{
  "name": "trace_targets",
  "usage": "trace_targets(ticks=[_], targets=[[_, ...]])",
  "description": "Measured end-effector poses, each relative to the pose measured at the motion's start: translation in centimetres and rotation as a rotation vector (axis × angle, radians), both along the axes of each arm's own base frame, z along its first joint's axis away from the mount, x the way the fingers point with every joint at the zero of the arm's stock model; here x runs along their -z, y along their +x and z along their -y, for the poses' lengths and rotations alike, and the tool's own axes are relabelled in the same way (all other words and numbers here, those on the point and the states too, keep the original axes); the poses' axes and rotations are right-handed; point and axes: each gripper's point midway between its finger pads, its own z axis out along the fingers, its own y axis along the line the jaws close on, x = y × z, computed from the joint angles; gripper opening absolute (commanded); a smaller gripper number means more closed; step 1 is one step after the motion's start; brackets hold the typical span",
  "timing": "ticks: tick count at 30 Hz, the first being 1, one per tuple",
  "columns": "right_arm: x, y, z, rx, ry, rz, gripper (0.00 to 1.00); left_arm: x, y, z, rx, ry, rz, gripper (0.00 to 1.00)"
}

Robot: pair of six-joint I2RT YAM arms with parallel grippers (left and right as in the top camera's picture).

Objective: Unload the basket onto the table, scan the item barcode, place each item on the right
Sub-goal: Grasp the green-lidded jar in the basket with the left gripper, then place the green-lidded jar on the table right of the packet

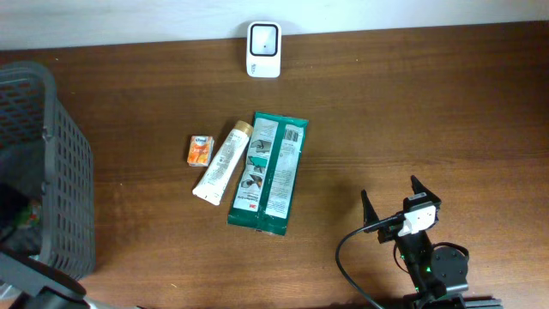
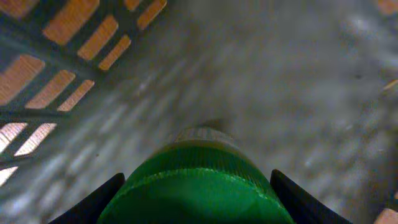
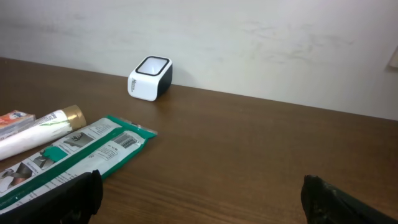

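- at 9 o'clock on the table point(image 1: 412, 94): grey mesh basket point(image 1: 60, 163), open at the top.
- in the left wrist view: left gripper point(image 2: 198, 177) low inside the basket, one finger on each side of a green-capped item point(image 2: 196, 193); too close and blurred to tell whether pressing on the cap or only flanking it.
- step in hand, as a judgement: picking the item out of the basket, with the grasp not yet proven.
- toward 9 o'clock from the table's centre: small orange box point(image 1: 200, 150), with a pale tube point(image 1: 221, 163) just beside it.
- at 12 o'clock, by the far edge: white scanner point(image 1: 263, 50), window facing up, well apart from the basket.
- right against the tube: long green packet point(image 1: 270, 172), lying flat with a printed barcode facing up.
- at 5 o'clock: right gripper point(image 1: 393, 196), jaws spread wide, holding nothing, well apart from the packet.
- next move, likely: a firm hold on the cap, a straight lift clear of the basket wall, then a carry toward 12 o'clock to turn the barcode to the scanner window; barcode side of the item not visible here.
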Motion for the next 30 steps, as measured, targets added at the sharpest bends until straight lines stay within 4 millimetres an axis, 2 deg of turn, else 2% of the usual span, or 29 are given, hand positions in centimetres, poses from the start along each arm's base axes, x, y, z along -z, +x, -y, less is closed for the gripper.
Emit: trace_targets(ticks=[2,4,7,9,10,12,14,16,18,19,21,22,24,26,28,30], targets=[[0.0,0.0,0.0,0.0,0.0,0.0,0.98,-2.4,0.4,0.1,0.003,0.034,0.048,0.52],[0.0,0.0,0.0,0.0,0.0,0.0,0.98,-7.5,2.0,0.3,0.032,0.127,0.13,0.52],[0.0,0.0,0.0,0.0,0.0,0.0,0.98,-16.5,5.6,2.9,0.131,0.275,0.276,0.52],[0.0,0.0,0.0,0.0,0.0,0.0,0.98,-21.6,7.3,5.6,0.199,0.341,0.356,0.52],[0.0,0.0,0.0,0.0,-0.001,0.0,0.98,-24.4,8.1,7.7,0.244,0.374,0.405,0.54],[0.0,0.0,0.0,0.0,0.0,0.0,0.98,-27.9,9.4,11.5,0.327,0.413,0.477,0.57],[0.0,0.0,0.0,0.0,0.0,0.0,0.98,-31.1,11.0,17.7,0.464,0.429,0.566,0.57],[0.0,0.0,0.0,0.0,0.0,0.0,0.98,-30.7,12.2,23.5,0.594,0.382,0.569,0.56],[0.0,0.0,0.0,0.0,0.0,0.0,0.98,-28.8,12.7,29.7,0.744,0.3,0.531,0.56],[0.0,0.0,0.0,0.0,0.0,0.0,0.98,-28.0,13.1,31.9,0.8,0.273,0.517,0.56],[0.0,0.0,0.0,0.0,0.0,0.0,0.98,-23.9,14.8,38.0,0.95,0.19,0.433,0.56],[0.0,0.0,0.0,0.0,0.0,0.0,0.98,-22.4,15.3,39.7,0.99,0.168,0.402,0.56],[0.0,0.0,0.0,0.0,0.0,0.0,0.98,-17.4,16.1,45.6,1.123,0.105,0.3,0.57],[0.0,0.0,0.0,0.0,0.0,0.0,0.98,-13.7,15.7,50.5,1.23,0.064,0.225,0.58],[0.0,0.0,0.0,0.0,-0.001,0.0,0.98,-11.8,15.0,54.1,1.306,0.048,0.197,0.58],[0.0,0.0,0.0,0.0,0.0,0.0,0.99,-8.9,13.5,58.9,1.409,0.029,0.152,0.59]])
